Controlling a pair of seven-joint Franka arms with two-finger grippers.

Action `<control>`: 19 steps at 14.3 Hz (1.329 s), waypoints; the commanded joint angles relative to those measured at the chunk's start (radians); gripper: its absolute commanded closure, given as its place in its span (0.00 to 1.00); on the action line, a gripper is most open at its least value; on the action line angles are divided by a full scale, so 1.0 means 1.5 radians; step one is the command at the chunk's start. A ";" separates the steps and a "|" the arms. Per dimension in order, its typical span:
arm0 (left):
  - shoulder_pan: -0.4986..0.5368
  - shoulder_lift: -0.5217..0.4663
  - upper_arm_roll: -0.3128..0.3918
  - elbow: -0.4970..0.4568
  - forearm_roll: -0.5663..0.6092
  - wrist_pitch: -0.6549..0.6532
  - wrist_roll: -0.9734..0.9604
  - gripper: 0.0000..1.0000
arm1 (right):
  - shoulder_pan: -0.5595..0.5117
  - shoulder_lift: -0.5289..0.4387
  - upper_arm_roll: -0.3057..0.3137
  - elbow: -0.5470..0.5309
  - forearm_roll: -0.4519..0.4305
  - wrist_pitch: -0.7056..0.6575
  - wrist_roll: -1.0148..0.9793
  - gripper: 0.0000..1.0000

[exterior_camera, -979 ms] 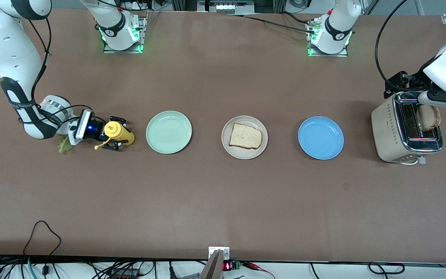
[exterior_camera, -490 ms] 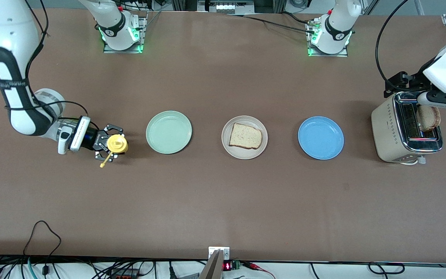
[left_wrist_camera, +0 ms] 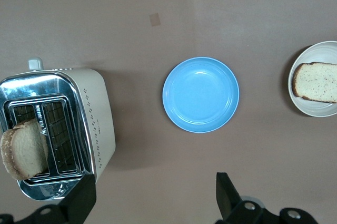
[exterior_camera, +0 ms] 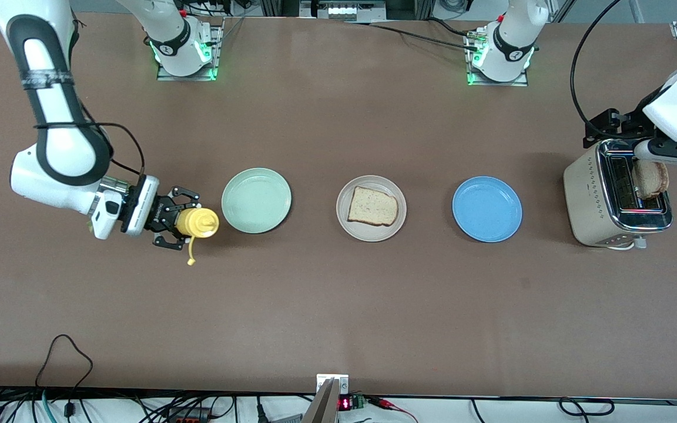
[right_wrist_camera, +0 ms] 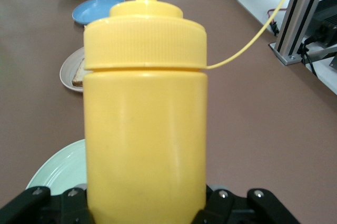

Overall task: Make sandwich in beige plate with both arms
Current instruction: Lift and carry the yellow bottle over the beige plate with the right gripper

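The right end effector (exterior_camera: 181,219) pinches a yellow squeeze bottle (exterior_camera: 197,222) around its body, held tilted with its nozzle up over the tabletop (exterior_camera: 338,305) just beside the mint-green plate (exterior_camera: 256,200), toward the right arm's end from the beige plate (exterior_camera: 371,208). One bread slice (exterior_camera: 372,206) lies on the beige plate, which sits between the mint-green plate and the blue plate (exterior_camera: 487,209); no lettuce or second slice is on it yet.

The step in hand looks like bringing sauce to that slice. It would go best if the bottle travels high enough to pass over the mint-green plate's rim, with the nozzle tipped down only once it is over the bread and the squeeze kept gentle. The loose cap tether (exterior_camera: 190,254) dangles and could drag on a plate.

The left end effector (left_wrist_camera: 152,203) hangs spread wide over the toaster (exterior_camera: 617,194), from which a second slice (exterior_camera: 651,178) sticks up, at the left arm's end, well apart from the beige plate. The tabletop nearer the camera than the beige plate is bare, leaving broad room; the toaster stands close to the tabletop's edge
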State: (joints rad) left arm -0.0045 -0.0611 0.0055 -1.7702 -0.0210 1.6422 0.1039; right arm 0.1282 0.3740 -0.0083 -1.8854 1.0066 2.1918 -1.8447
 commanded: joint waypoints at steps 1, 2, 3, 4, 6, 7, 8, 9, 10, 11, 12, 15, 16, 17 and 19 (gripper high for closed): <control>-0.001 0.007 0.002 0.020 -0.005 -0.017 0.004 0.00 | 0.051 0.000 -0.008 0.064 -0.138 0.009 0.147 0.77; -0.001 0.007 0.000 0.020 -0.005 -0.017 0.004 0.00 | 0.071 0.000 -0.007 0.083 -0.186 0.009 0.201 0.76; -0.001 0.007 0.000 0.020 -0.005 -0.017 0.004 0.00 | 0.092 0.000 -0.008 0.099 -0.228 0.011 0.254 0.76; -0.001 0.007 0.000 0.020 -0.005 -0.017 0.004 0.00 | 0.109 0.001 -0.008 0.112 -0.265 0.011 0.302 0.76; 0.000 0.007 0.001 0.020 -0.005 -0.019 0.004 0.00 | 0.139 0.006 -0.006 0.133 -0.343 0.011 0.395 0.76; 0.000 0.007 0.002 0.020 -0.006 -0.019 0.004 0.00 | 0.156 0.008 -0.007 0.142 -0.371 0.012 0.432 0.76; 0.000 0.007 0.002 0.020 -0.005 -0.019 0.004 0.00 | 0.175 0.012 -0.007 0.150 -0.402 0.014 0.464 0.76; 0.000 0.007 0.002 0.020 -0.006 -0.024 0.005 0.00 | 0.195 0.018 -0.007 0.155 -0.444 0.017 0.500 0.76; 0.000 0.007 0.003 0.020 -0.006 -0.033 0.004 0.00 | 0.211 0.020 -0.007 0.161 -0.483 0.018 0.532 0.76; 0.000 0.007 0.003 0.020 -0.006 -0.033 0.004 0.00 | 0.231 0.029 -0.007 0.172 -0.521 0.017 0.578 0.76; 0.000 0.007 0.006 0.020 -0.006 -0.033 0.005 0.00 | 0.249 0.036 -0.007 0.185 -0.555 0.016 0.620 0.76; 0.001 0.007 0.006 0.020 -0.006 -0.035 0.005 0.00 | 0.308 0.063 -0.007 0.204 -0.672 0.010 0.727 0.76; 0.002 0.007 0.006 0.020 -0.006 -0.035 0.006 0.00 | 0.322 0.076 -0.007 0.218 -0.703 0.007 0.748 0.76; 0.002 0.007 0.007 0.020 -0.006 -0.036 0.006 0.00 | 0.341 0.089 -0.008 0.232 -0.732 0.002 0.770 0.76; 0.008 0.008 0.007 0.020 -0.006 -0.035 0.006 0.00 | 0.375 0.118 -0.008 0.258 -0.784 -0.024 0.811 0.76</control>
State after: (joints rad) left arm -0.0009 -0.0609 0.0108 -1.7688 -0.0210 1.6110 0.1039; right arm 0.6422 0.4997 -0.0058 -1.5797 -0.0993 2.2043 -0.6835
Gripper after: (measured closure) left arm 0.000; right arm 0.537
